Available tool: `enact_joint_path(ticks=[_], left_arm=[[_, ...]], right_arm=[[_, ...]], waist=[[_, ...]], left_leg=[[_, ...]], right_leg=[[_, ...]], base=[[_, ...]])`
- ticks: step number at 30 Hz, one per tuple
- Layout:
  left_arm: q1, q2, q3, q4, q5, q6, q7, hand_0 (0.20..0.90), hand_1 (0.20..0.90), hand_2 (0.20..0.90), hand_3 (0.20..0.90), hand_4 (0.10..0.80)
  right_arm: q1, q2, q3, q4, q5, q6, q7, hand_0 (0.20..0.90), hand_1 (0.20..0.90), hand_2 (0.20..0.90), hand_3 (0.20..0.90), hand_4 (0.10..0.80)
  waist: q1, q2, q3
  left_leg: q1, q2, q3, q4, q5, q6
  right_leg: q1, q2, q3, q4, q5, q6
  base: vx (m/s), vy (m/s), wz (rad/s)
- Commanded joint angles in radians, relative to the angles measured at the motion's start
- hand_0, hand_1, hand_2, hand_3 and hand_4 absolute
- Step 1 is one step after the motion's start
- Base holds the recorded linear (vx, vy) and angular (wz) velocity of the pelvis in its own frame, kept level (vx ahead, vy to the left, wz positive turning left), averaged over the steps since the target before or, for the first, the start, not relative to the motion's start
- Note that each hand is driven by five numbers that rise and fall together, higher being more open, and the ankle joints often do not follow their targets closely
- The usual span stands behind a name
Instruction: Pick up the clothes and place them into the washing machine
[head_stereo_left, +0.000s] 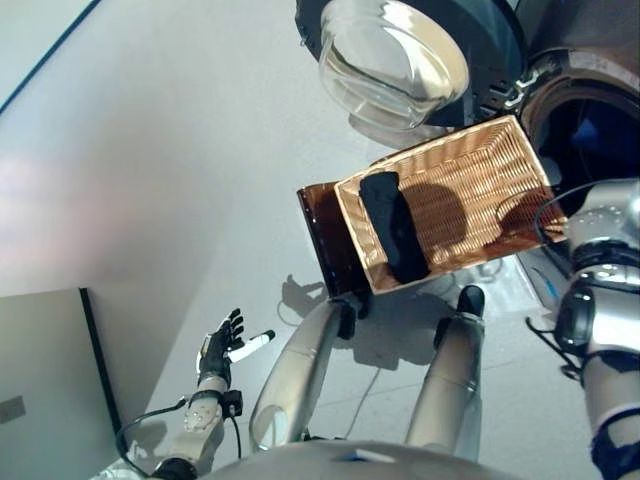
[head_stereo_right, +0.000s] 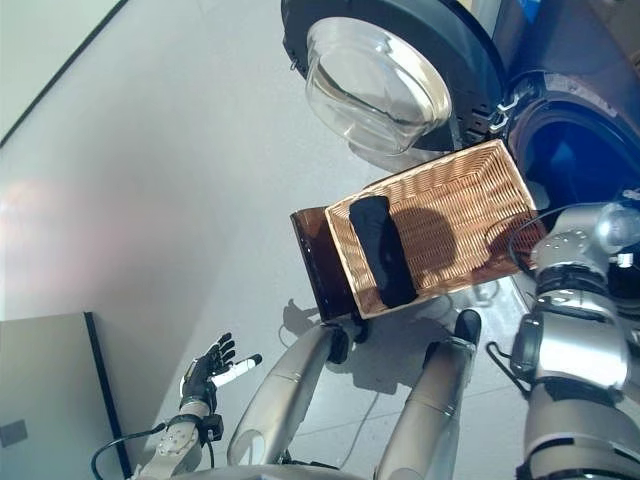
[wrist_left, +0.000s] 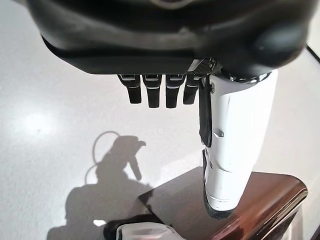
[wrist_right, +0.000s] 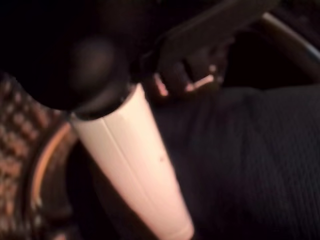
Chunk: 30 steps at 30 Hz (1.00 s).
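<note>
Dark ribbed cloth fills the right wrist view, just past the right robot hand, whose fingers curl at the fabric inside the washing machine drum; whether they grip it I cannot tell. Another dark garment lies in the wicker basket on a brown stool before the open glass door. Low at the left, the left robot hand hangs released, fingers straight, over the floor.

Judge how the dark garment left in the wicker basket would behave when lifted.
The dark garment is probably floppy: it lies slumped along the wicker basket's bottom. Likely light, being thin cloth. It may sag and trail from a pinch grip.
</note>
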Motion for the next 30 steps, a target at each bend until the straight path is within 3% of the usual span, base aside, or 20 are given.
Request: enact_joint_path(ticks=[1, 3, 5, 6, 12, 18, 19, 23, 30], left_arm=[[0.033, 0.054, 0.028, 0.048, -0.025, -0.037, 0.012, 0.9, 0.9, 0.9, 0.9, 0.8], [0.025, 0.032, 0.039, 0.08, -0.046, -0.033, 0.004, 0.9, 0.9, 0.9, 0.9, 0.8], [0.021, 0.024, 0.04, 0.083, -0.06, -0.033, -0.005, 0.9, 0.9, 0.9, 0.9, 0.8], [0.013, 0.01, 0.042, 0.092, -0.068, -0.031, -0.011, 0.9, 0.9, 0.9, 0.9, 0.8], [-0.004, 0.0, 0.047, 0.132, -0.076, -0.02, -0.018, 0.9, 0.9, 0.9, 0.9, 0.8], [-0.01, 0.007, 0.061, 0.154, -0.027, -0.009, -0.017, 0.9, 0.9, 0.9, 0.9, 0.8], [-0.019, 0.009, 0.072, 0.158, -0.004, 0.0, -0.021, 0.9, 0.9, 0.9, 0.9, 0.8], [-0.008, 0.024, 0.094, 0.139, 0.03, 0.005, -0.019, 0.9, 0.9, 0.9, 0.9, 0.8], [-0.023, 0.064, 0.136, 0.114, 0.097, 0.032, -0.013, 0.9, 0.9, 0.9, 0.9, 0.8]], right_arm=[[-0.266, -0.333, 0.123, -0.144, -0.111, -0.11, 0.065, 0.9, 0.9, 0.9, 0.9, 0.8], [-0.241, -0.279, 0.119, -0.05, -0.081, -0.06, 0.124, 0.9, 0.9, 0.9, 0.9, 0.8], [-0.235, -0.266, 0.118, -0.032, -0.081, -0.051, 0.131, 0.9, 0.9, 0.9, 0.9, 0.8], [-0.197, -0.226, 0.101, -0.02, -0.087, -0.034, 0.143, 0.9, 0.9, 0.9, 0.9, 0.8], [-0.041, -0.075, 0.02, 0.033, -0.086, -0.009, 0.164, 0.9, 0.9, 0.9, 0.9, 0.8], [0.08, 0.073, 0.026, 0.121, -0.122, 0.063, 0.216, 0.9, 0.9, 0.9, 0.9, 0.8], [0.113, 0.146, 0.064, 0.17, -0.149, 0.092, 0.235, 0.9, 0.9, 0.9, 0.9, 0.8], [0.166, 0.265, 0.109, 0.208, -0.191, 0.129, 0.263, 0.9, 0.9, 0.9, 0.9, 0.8], [0.173, 0.392, 0.191, 0.27, -0.281, 0.179, 0.277, 0.9, 0.9, 0.9, 0.9, 0.8]], waist=[[0.0, -0.011, -0.115], [-0.001, -0.008, -0.113], [-0.002, -0.011, -0.118], [-0.005, -0.008, -0.109], [-0.003, -0.02, -0.081], [0.011, -0.059, -0.067], [0.025, -0.078, -0.063], [0.048, -0.116, -0.052], [0.103, -0.187, -0.044]], left_leg=[[0.066, -0.003, -0.077, -0.053, -0.059, -0.06], [0.081, 0.008, -0.058, -0.092, -0.023, -0.059], [0.106, 0.004, -0.073, -0.101, -0.045, -0.066], [0.106, 0.009, -0.061, -0.127, -0.002, -0.07], [0.154, 0.011, -0.092, -0.186, 0.047, -0.09], [0.205, 0.014, -0.113, -0.244, 0.082, -0.105], [0.217, 0.02, -0.119, -0.259, 0.095, -0.111], [0.242, 0.025, -0.151, -0.28, 0.113, -0.119], [0.246, 0.023, -0.198, -0.269, 0.113, -0.12]], right_leg=[[0.079, 0.072, -0.1, -0.012, -0.034, -0.19], [0.092, 0.073, -0.115, -0.048, 0.011, -0.189], [0.118, 0.073, -0.111, -0.059, -0.008, -0.184], [0.13, 0.069, -0.132, -0.09, 0.03, -0.184], [0.216, 0.061, -0.187, -0.165, 0.062, -0.176], [0.293, 0.053, -0.238, -0.236, 0.092, -0.166], [0.315, 0.054, -0.257, -0.261, 0.1, -0.164], [0.375, 0.049, -0.309, -0.306, 0.113, -0.161], [0.428, 0.041, -0.37, -0.327, 0.112, -0.16]], base=[[0.111, 0.012, -0.19], [-0.06, 0.011, -0.19], [-0.031, -0.004, -0.11], [-0.062, -0.023, -0.07], [-0.06, -0.064, 0.15], [0.009, -0.057, 0.23], [0.02, -0.083, 0.24], [0.037, -0.082, 0.28], [0.039, -0.065, 0.3]])
